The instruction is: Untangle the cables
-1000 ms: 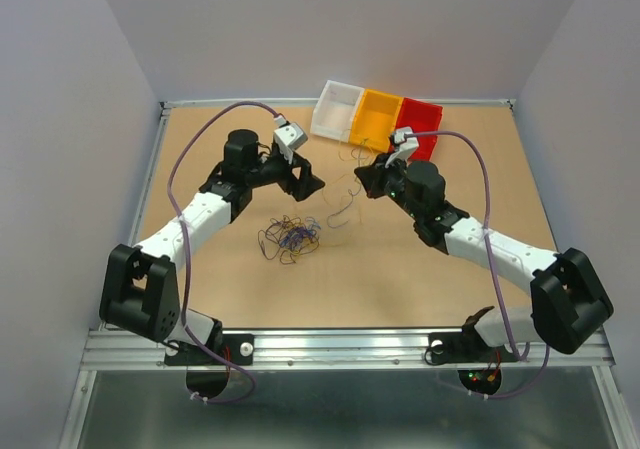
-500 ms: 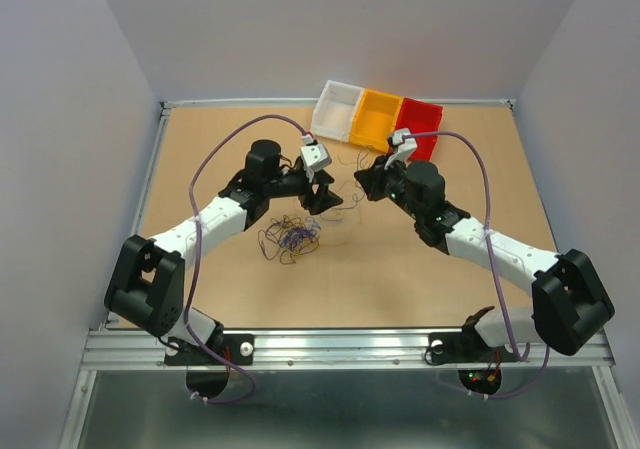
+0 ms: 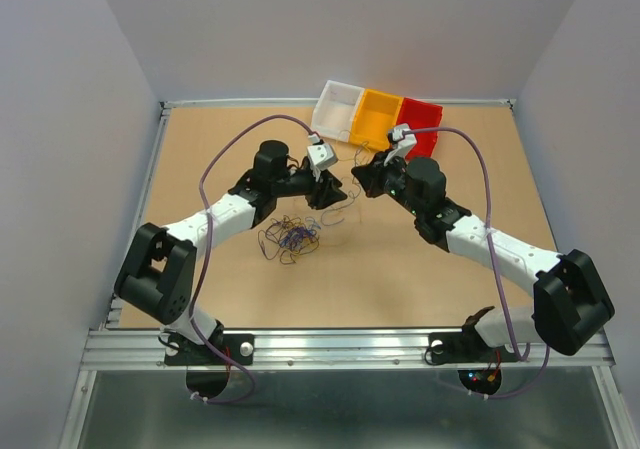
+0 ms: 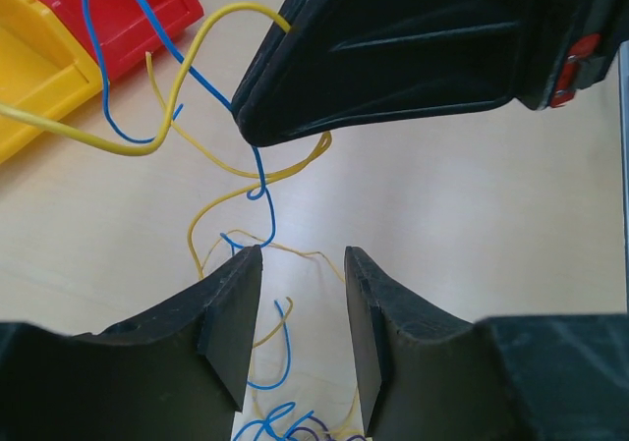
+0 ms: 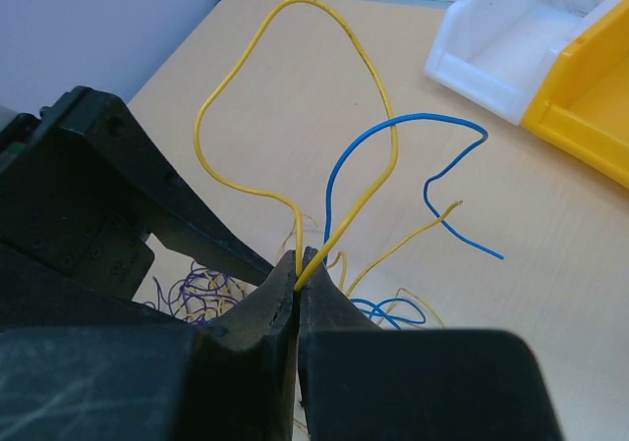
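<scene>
A tangled pile of thin blue, dark and yellow cables [image 3: 290, 239] lies on the table's middle. My right gripper [image 5: 300, 256] is shut on a yellow cable [image 5: 295, 97] that loops up above its fingertips, with a blue cable [image 5: 393, 156] twisted round it. It also shows in the top view [image 3: 357, 181]. My left gripper [image 4: 300, 259] is open and empty, jaws apart, just short of the right gripper's fingers [image 4: 393, 58]. Yellow and blue strands [image 4: 251, 181] hang between them. In the top view the left gripper [image 3: 338, 194] is almost touching the right one.
A white bin [image 3: 334, 111], a yellow bin [image 3: 375, 119] and a red bin [image 3: 420, 124] stand in a row at the far edge. The yellow bin [image 5: 590, 107] and white bin [image 5: 501, 38] are close behind the held cable. Lavender hoses arch over both arms.
My left arm has swung right, toward the right gripper, until the two grippers nearly meet. The right gripper has stayed in place, still holding the cable.
</scene>
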Tool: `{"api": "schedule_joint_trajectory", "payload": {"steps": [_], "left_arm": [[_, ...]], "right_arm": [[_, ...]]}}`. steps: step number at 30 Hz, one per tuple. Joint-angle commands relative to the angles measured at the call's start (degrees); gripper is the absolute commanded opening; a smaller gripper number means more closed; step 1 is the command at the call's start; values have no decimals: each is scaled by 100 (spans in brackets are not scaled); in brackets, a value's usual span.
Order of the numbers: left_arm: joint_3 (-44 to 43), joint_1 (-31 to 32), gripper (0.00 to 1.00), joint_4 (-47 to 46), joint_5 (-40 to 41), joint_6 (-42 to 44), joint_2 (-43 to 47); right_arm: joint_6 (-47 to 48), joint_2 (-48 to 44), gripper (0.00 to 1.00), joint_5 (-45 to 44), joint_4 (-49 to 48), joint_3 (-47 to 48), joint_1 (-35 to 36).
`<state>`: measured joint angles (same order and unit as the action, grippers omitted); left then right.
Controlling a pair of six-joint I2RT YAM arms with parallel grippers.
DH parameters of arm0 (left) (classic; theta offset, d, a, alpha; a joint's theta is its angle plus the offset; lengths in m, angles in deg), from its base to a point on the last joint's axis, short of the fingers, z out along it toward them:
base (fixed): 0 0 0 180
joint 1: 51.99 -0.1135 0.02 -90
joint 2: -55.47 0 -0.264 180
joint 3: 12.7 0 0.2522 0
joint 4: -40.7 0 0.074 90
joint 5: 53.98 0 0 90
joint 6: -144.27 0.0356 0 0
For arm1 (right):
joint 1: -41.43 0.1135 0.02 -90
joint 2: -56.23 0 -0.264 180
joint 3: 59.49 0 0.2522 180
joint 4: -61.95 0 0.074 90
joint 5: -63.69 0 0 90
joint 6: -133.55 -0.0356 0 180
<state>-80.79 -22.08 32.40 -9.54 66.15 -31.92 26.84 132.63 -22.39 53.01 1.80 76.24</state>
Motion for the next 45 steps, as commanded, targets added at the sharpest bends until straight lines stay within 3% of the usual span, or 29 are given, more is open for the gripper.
{"api": "schedule_joint_trajectory", "payload": {"steps": [1,5,15,23,27,37,45], "left_arm": [[-263,41,51,-482,91,-203,-67],[-403,50,43,-527,-14,-344,-137],[-527,94,37,-720,135,-511,-278],[-509,164,19,-878,223,-555,-304],[-544,182,0,-887,205,-573,-331],[-368,129,0,-931,899,-564,-190],[-280,-319,0,-993,1110,-827,-59]], "right_arm": [[-43,-161,1,144,-226,389,-18],[-69,-169,0,266,-270,389,-18],[-131,-178,1,442,-332,398,-18],[-192,-204,1,592,-393,371,-18],[-254,-213,1,662,-463,336,-9],[-272,-643,1,-110,-323,46,-18],[-219,-1311,1,-998,204,-314,-9]]}}
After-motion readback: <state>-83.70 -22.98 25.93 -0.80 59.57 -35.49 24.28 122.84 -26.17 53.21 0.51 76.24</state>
